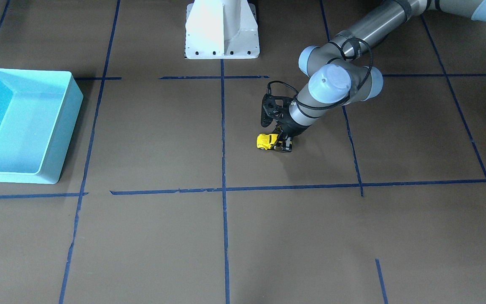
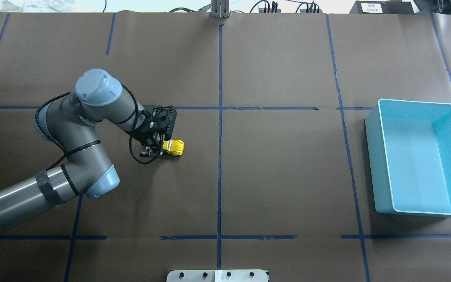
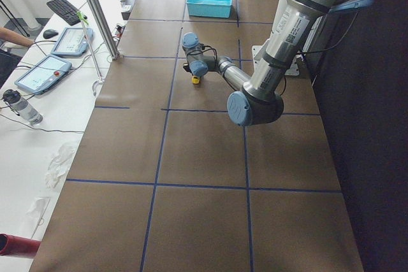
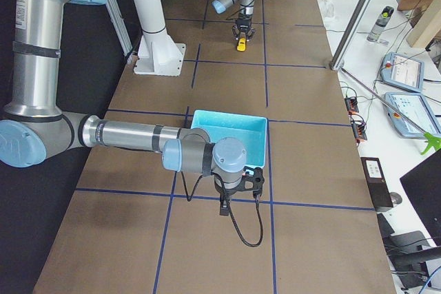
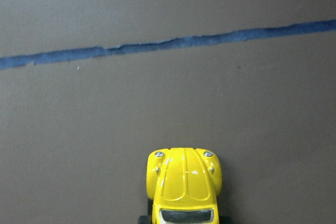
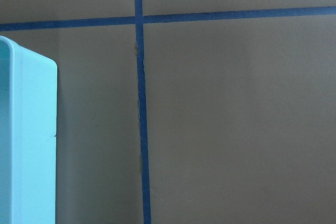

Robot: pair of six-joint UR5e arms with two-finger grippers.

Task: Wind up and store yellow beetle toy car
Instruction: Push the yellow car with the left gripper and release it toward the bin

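The yellow beetle toy car (image 2: 174,147) stands on the brown table, left of the middle blue tape line. It also shows in the front-facing view (image 1: 265,141) and fills the bottom edge of the left wrist view (image 5: 185,184), nose toward a tape line. My left gripper (image 2: 152,150) is down at table height, its fingers closed on the car's rear end. My right gripper (image 4: 225,208) hangs over the table beside the near corner of the bin; it is open.
An empty turquoise bin (image 2: 371,156) sits at the table's right side, far from the car; its wall shows in the right wrist view (image 6: 31,140). The white robot base (image 1: 222,29) stands at the table's edge. Blue tape lines cross the table.
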